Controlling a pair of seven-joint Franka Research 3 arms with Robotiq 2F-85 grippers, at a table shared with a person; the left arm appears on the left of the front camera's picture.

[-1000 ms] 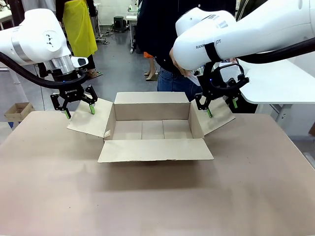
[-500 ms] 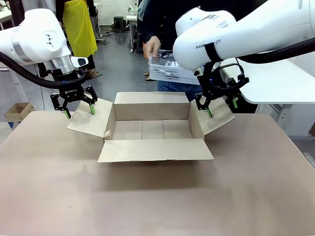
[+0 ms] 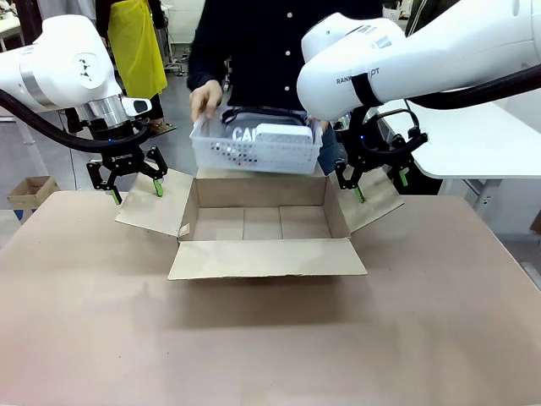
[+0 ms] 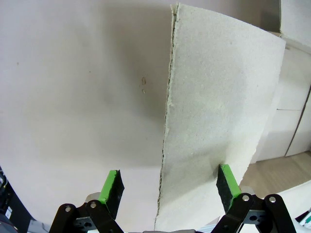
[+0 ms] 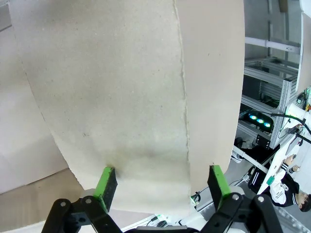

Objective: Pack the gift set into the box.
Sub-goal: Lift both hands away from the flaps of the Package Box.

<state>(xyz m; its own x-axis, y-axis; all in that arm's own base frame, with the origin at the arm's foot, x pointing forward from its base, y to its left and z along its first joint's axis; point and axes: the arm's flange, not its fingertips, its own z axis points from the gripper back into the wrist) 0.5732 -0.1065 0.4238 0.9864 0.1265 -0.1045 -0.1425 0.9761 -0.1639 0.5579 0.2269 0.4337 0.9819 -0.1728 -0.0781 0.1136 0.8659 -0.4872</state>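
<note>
The left gripper (image 3: 136, 193) is spread wide and grips nothing. It hangs over the outer edge of the box's left flap (image 3: 150, 205). In the left wrist view this edge runs between the two green pads (image 4: 113, 187). It seems the pads do not touch the cardboard, but I cannot tell this surely. The right gripper (image 3: 381, 186) is wide apart too, with nothing in it, and it hangs above the right flap (image 3: 376, 205).

The box (image 3: 262, 222) stands open near the far edge of the table (image 3: 270, 338), about at its middle. Just above the box's far side, a person's hand (image 3: 205, 99) holds the tray (image 3: 254, 154) in the air. In the tray lie a grey pouch (image 3: 243, 134) with white letters and a small white box (image 3: 283, 133).
</note>
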